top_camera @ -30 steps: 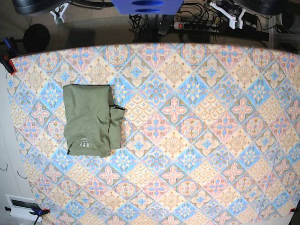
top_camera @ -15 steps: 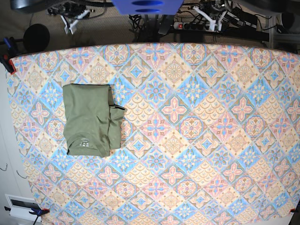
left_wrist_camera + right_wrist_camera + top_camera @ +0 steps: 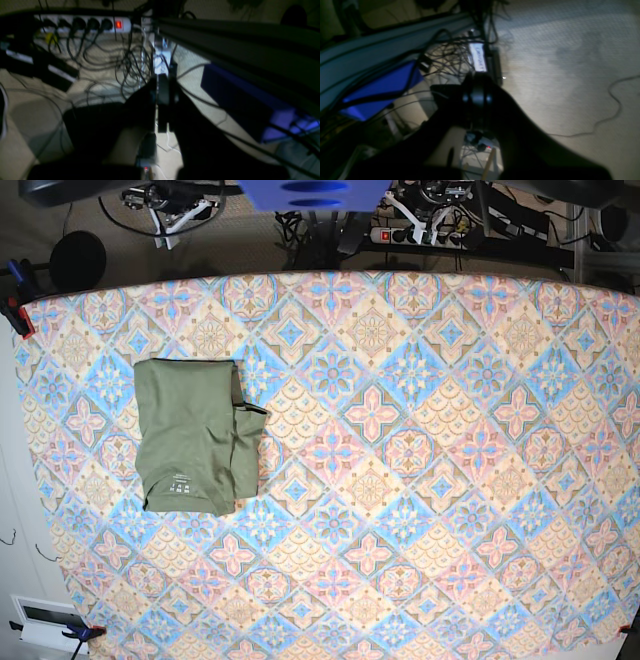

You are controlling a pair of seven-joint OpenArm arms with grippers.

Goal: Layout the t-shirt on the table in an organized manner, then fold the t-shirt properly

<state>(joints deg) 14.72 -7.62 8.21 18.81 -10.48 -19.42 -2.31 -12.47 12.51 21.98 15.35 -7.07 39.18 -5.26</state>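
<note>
Folded t-shirt (image 3: 195, 435) on table (image 3: 450, 480) in base view only; wrist-view claws (image 3: 163, 82) (image 3: 478, 86) closed, empty, over floor cables (image 3: 125, 65).

Even, bright overhead light on the table (image 3: 400, 480) in the base view, edges bowed; both wrist views dim, blurred, silhouetted, with a red lamp glowing upper left in the left one.

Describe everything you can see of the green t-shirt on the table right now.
The t-shirt is plain olive-green soft cloth, folded into a compact, roughly rectangular bundle. A small pale printed label shows near its lower edge. Its right side is less tidy, with a layer of cloth jutting out past a darker seam line. It lies flat on the left part of the patterned table, and no gripper touches it.
</note>
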